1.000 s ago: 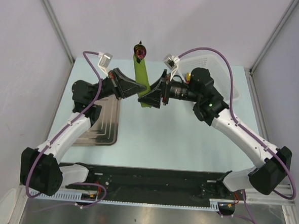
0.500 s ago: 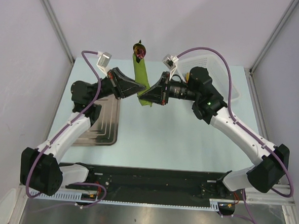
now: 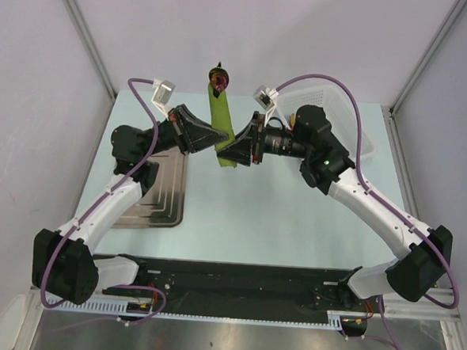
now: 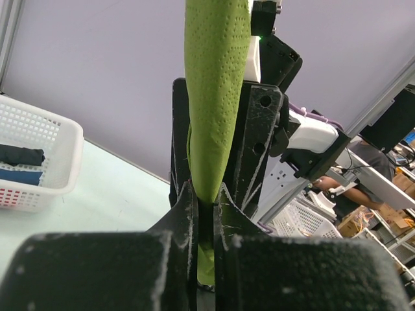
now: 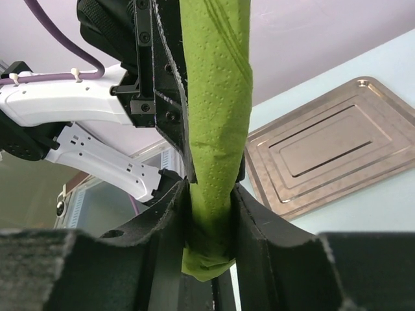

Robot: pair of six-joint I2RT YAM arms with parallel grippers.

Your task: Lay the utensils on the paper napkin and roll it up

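Green paper fills the middle of both wrist views: the paper napkin (image 3: 218,114) is rolled into a long thin tube. In the top view it sits in the upper middle of the frame, held up off the tabletop (image 3: 279,213) and leaning a little.

The left end effector (image 3: 221,138) comes in from the left. Its fingers (image 4: 185,220) are pressed together on the low end of the roll, and a bit of green hangs out under them.

The right end effector (image 3: 222,154) comes in from the right, just below the left one on the roll. Its fingers (image 5: 170,220) sit on both sides of the roll but are still part open, so they don't pinch it yet. The roll looks squeezed thinner where the left fingers hold it.

At the top end of the roll, a dark red bit (image 3: 218,81) and a thin dark tip (image 3: 219,66) poke out. They are too small to tell what they are.

A silver metal tray (image 3: 165,196) lies flat on the left side of the tabletop, partly under the left arm. A white plastic basket (image 3: 343,98) stands at the upper right. In the left wrist view it has something dark blue inside.
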